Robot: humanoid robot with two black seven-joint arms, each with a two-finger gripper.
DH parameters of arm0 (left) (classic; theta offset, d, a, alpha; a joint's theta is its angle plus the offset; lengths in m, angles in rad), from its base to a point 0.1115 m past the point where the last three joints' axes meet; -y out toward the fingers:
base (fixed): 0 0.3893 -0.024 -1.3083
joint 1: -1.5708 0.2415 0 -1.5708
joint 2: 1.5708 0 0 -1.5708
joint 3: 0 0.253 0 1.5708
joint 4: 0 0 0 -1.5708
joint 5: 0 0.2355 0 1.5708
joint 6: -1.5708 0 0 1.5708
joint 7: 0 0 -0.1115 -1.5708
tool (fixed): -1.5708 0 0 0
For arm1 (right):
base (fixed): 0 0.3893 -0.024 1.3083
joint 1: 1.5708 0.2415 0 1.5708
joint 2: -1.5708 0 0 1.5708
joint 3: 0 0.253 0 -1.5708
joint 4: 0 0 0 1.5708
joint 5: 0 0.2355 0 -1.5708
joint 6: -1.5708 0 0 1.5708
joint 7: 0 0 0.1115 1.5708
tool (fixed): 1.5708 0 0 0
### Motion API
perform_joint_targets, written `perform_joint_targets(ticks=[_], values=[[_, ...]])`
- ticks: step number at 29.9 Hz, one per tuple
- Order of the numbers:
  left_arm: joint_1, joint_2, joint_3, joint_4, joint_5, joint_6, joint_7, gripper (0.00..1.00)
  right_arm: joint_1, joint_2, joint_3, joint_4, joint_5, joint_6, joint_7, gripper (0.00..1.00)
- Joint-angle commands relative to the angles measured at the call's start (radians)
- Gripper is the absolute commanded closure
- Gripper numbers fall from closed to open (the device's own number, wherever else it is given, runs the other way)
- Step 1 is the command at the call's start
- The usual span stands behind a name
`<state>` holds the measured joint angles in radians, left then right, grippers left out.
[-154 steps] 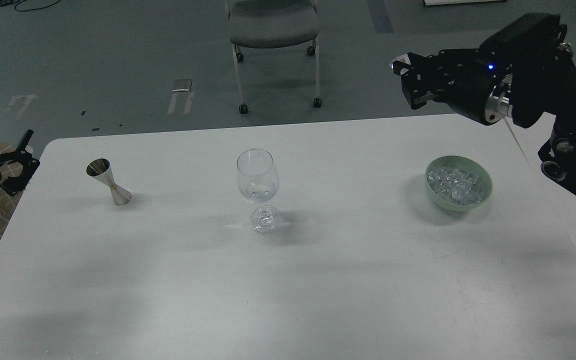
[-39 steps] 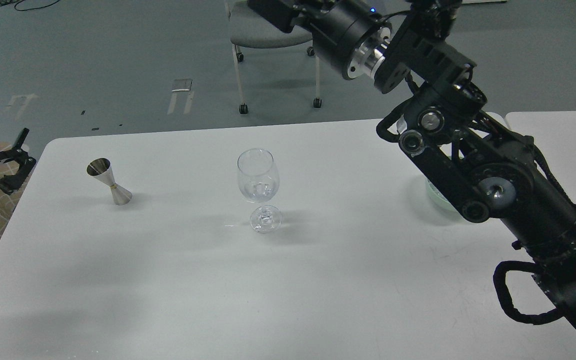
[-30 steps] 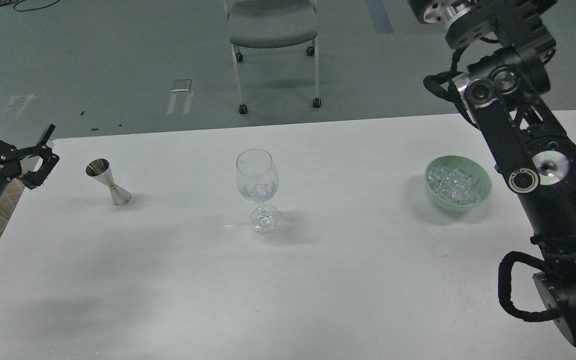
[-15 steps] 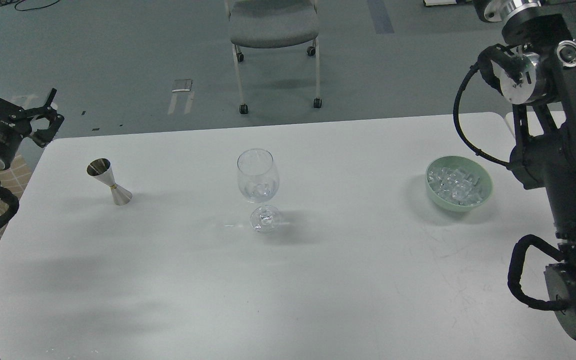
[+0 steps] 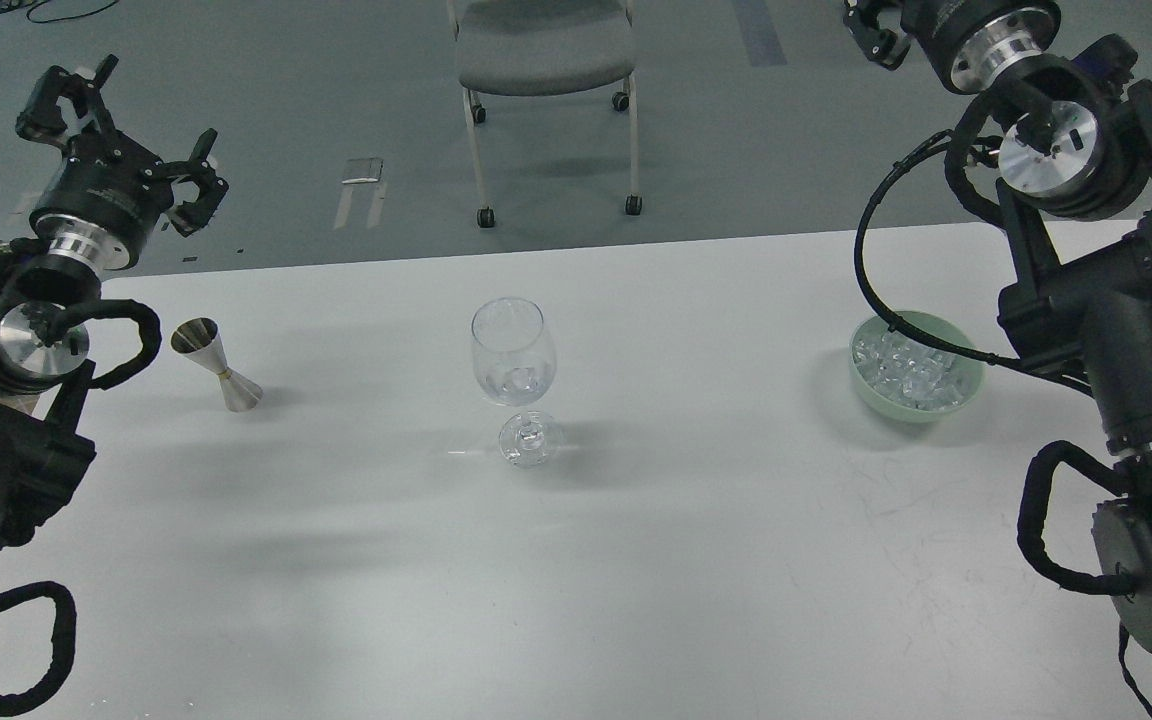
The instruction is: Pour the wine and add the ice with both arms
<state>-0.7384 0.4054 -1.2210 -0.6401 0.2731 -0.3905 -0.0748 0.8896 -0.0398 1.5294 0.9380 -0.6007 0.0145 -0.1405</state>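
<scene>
Two arms are hanging raised off the bench (image 5: 576,600) with nothing in hand: the left claw (image 5: 121,125) is standing above the far left corner with its fingers spread and released, while the right claw (image 5: 871,30) is sitting at the top edge of the view, cut off, so I cannot tell how its fingers are standing. Judging by this, both steps look done and the arms are parking clear. Any next move is calling only for keeping the cables away from the bowl rim. A wine glass (image 5: 514,352) is standing upright at mid-bench, holding what looks like an ice cube; the wine itself is too faint to make out. The ice (image 5: 906,368) is lying heaped in a pale green bowl (image 5: 921,410) near the right edge. A steel jigger (image 5: 218,365) is standing near the left edge, its contents hidden.
</scene>
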Motion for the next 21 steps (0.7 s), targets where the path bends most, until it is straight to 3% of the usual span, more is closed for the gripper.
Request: perform_joint_targets(ticks=[1,8,12,21], values=[[-0.003,-0.052,0.003,0.005,-0.003,-0.001,-0.002,0.02,0.0,0.015,-0.003,-0.005,0.024,0.025,-0.001,0.02],[0.004,-0.112,-0.006,0.0,-0.012,-0.028,-0.003,0.02,-0.026,0.023,0.006,-0.005,0.081,0.041,-0.002,0.02],[0.007,-0.128,-0.012,-0.006,-0.04,-0.089,-0.003,0.02,-0.035,0.024,0.006,-0.005,0.116,0.064,-0.002,0.01],[0.01,-0.14,-0.014,-0.007,-0.071,-0.098,-0.002,0.02,-0.064,0.024,-0.003,-0.007,0.119,0.111,-0.001,0.0]])
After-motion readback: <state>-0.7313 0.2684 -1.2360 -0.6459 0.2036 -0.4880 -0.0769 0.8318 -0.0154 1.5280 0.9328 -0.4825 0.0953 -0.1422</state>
